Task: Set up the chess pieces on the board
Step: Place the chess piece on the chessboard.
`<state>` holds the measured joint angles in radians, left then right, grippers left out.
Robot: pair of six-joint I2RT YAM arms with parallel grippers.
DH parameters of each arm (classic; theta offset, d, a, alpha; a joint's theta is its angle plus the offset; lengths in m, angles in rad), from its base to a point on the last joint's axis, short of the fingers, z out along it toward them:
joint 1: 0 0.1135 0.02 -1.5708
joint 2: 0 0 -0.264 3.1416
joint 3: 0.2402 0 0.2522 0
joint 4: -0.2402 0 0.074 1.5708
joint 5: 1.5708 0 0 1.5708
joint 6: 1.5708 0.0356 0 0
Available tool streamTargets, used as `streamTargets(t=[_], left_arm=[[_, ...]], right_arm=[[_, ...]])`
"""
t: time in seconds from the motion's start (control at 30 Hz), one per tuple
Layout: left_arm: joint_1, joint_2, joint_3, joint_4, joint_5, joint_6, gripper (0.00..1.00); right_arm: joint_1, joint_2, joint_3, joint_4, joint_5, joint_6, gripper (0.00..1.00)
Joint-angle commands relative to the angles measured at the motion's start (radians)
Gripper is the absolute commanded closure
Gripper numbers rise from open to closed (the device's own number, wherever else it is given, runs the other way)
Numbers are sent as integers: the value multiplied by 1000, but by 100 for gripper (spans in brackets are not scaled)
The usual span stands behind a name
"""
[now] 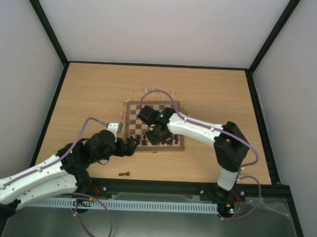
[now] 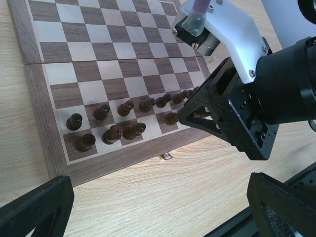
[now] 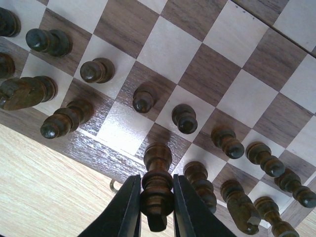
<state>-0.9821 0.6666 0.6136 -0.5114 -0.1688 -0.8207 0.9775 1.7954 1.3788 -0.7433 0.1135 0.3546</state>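
Note:
The board [image 1: 135,110] lies mid-table. Dark brown chess pieces [image 1: 147,141] stand in its two near rows; they also show in the left wrist view [image 2: 111,133] and in the right wrist view [image 3: 96,70]. My right gripper [image 3: 156,202] is shut on a dark piece [image 3: 157,190], held upright over a dark square of the nearest row by the board's edge [image 3: 74,143]. In the top view the right gripper [image 1: 157,135] hangs over the board's near half. My left gripper [image 2: 158,212] is open and empty over bare table just off the board's near left corner [image 1: 134,146].
One dark piece [image 1: 125,174] lies on its side on the table near the arms' base rail. Several pale pieces [image 1: 145,90] stand on the table beyond the board's far edge. A small metal latch [image 2: 167,156] sticks out of the board's near edge. The right arm [image 2: 247,98] crowds the board's near right part.

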Motion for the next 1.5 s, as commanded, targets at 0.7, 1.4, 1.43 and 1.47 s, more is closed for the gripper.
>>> streamTargets(t=[0.7,1.4,1.43,1.47], left_arm=[[5,8,-14,22,-8,-9,1],[5,26,9,1,-11,-26,1],[5,33,14,-5,-8,-29,1],[5,39,18,-13,-4,-32,1]], right_arm=[[6,33,-32,-5,24,-6,76],[6,-136,-26,34,52,9,48],[6,-159,-33,41,57,12,46],[6,-183,-41,48,59,14,44]])
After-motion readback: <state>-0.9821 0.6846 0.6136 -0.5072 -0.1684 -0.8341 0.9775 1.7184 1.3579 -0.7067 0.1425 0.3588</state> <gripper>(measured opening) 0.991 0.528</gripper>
